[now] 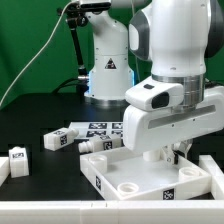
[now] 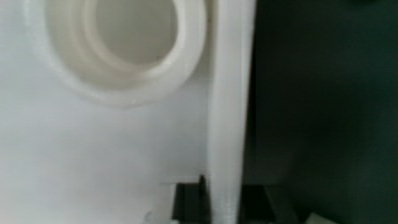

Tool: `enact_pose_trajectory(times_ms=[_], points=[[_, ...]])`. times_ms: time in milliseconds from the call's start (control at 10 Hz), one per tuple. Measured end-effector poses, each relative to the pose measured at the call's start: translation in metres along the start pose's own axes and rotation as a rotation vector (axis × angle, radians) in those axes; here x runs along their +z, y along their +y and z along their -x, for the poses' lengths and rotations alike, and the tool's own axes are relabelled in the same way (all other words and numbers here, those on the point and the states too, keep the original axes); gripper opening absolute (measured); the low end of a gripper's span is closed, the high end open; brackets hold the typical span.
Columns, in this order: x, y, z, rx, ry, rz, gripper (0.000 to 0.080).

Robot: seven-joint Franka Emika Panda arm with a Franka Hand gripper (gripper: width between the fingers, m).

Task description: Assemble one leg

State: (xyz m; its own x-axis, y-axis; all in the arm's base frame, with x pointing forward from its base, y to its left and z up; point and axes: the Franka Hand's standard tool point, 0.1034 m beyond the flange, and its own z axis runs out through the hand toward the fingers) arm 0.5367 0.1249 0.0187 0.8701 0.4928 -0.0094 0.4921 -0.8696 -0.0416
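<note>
Pincer (image 1: pixel 178 152) low at panel (image 1: pixel 140 178), by socket (image 2: pixel 125 50); fingers nearly closed, gripping panel's edge. Leg (image 1: pixel 56 139) lying loose on surface (image 1: pixel 30 125) toward exterior view's left edge, long axis pointing roughly toward front edge, well apart from pincer.

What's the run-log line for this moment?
gripper: down at white panel, gripping its edge | legs: loose on table | mounted: none seen

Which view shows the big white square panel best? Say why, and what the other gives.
The exterior view: it shows nearly the whole panel on the black table, with its round sockets, though the arm covers part. The wrist view gives only a blurred close-up of one socket and one edge.
</note>
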Motion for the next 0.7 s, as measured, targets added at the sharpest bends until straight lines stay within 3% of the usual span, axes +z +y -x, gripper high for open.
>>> enact_pose_trajectory(times_ms=[100, 300, 400, 500, 600, 700], points=[[-0.007, 0.005, 0.001, -0.032, 0.002, 0.003, 0.0051], [-0.032, 0.023, 0.014, -0.094, -0.002, 0.01, 0.0401], [-0.046, 0.031, 0.019, -0.12, -0.002, 0.018, 0.0401], [-0.068, 0.044, 0.025, -0.165, 0.012, 0.036, 0.0539], [-0.084, 0.06, 0.035, -0.199, 0.023, 0.054, 0.0614], [-0.09, 0.078, 0.051, -0.23, 0.024, 0.063, 0.0642]])
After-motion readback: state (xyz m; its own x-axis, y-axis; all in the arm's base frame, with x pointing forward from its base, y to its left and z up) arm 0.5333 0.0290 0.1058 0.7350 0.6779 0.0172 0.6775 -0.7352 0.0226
